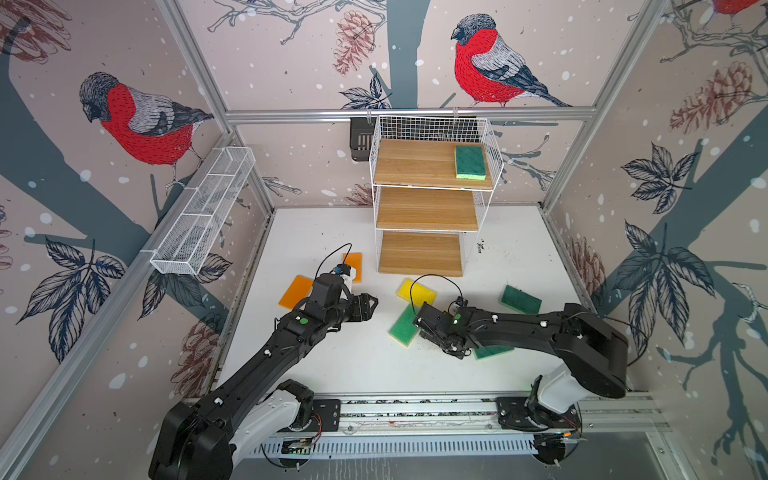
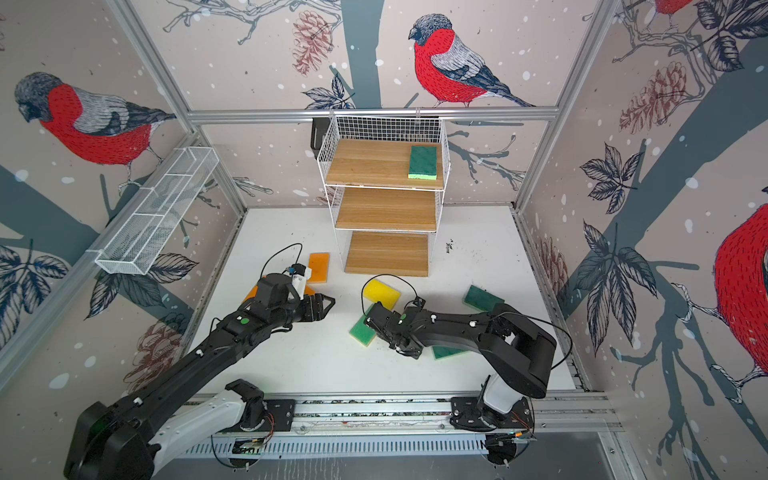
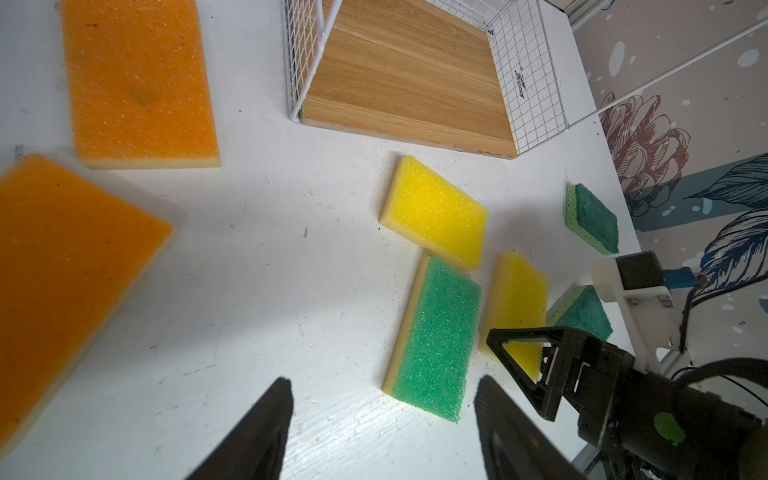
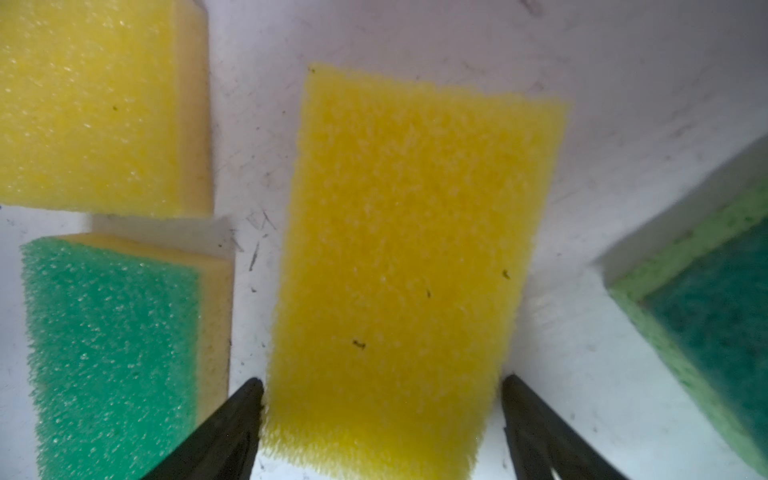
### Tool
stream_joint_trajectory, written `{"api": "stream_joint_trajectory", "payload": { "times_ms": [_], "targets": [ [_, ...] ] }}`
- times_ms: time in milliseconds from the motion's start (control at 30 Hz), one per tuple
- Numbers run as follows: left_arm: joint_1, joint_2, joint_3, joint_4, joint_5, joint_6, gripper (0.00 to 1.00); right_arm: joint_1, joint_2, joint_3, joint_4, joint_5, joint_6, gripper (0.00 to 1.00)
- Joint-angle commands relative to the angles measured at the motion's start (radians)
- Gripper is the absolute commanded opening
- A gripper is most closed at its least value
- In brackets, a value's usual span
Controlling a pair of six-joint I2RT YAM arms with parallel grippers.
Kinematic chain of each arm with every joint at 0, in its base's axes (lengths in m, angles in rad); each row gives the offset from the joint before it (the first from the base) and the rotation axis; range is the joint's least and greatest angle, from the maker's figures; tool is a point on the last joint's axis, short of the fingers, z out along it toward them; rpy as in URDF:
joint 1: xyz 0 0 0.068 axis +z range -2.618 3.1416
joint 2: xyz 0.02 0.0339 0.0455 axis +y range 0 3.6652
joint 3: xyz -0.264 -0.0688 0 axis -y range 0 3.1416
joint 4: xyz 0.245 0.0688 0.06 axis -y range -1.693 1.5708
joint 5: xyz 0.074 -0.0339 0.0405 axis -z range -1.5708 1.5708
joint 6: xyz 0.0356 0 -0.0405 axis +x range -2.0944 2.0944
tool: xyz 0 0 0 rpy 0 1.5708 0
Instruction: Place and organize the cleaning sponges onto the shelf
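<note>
The shelf [image 1: 415,166] stands at the back, with one green sponge [image 1: 470,162] on its top board. My right gripper [image 4: 382,378] is low over the table and open, its fingers on either side of a yellow sponge [image 4: 407,249] that lies flat. In both top views the gripper [image 1: 434,332] hides this sponge. Around it lie another yellow sponge [image 1: 415,291], a green one [image 1: 404,326] and two dark green ones [image 1: 520,299] [image 1: 492,352]. My left gripper [image 3: 384,382] hovers open and empty near the green sponge's [image 3: 436,336] corner. Two orange sponges [image 1: 354,266] [image 1: 295,291] lie behind it.
A long white mesh trough [image 1: 203,212] hangs on the left wall. A small black basket [image 1: 360,139] hangs behind the shelf. The two grippers are close together mid-table. Bare white tabletop [image 1: 332,365] lies in front of them.
</note>
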Motion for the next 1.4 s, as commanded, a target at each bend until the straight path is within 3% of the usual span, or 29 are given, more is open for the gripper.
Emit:
{"api": "stream_joint_trajectory", "payload": {
  "times_ms": [0, 1367],
  "targets": [
    [-0.009, 0.006, -0.006, 0.053, -0.019, -0.014, 0.71, -0.006, 0.016, -0.021, 0.014, -0.045, -0.014, 0.89],
    [-0.013, 0.020, -0.050, 0.103, 0.019, -0.071, 0.73, 0.009, -0.020, -0.053, -0.160, 0.026, -0.105, 0.89]
  ]
}}
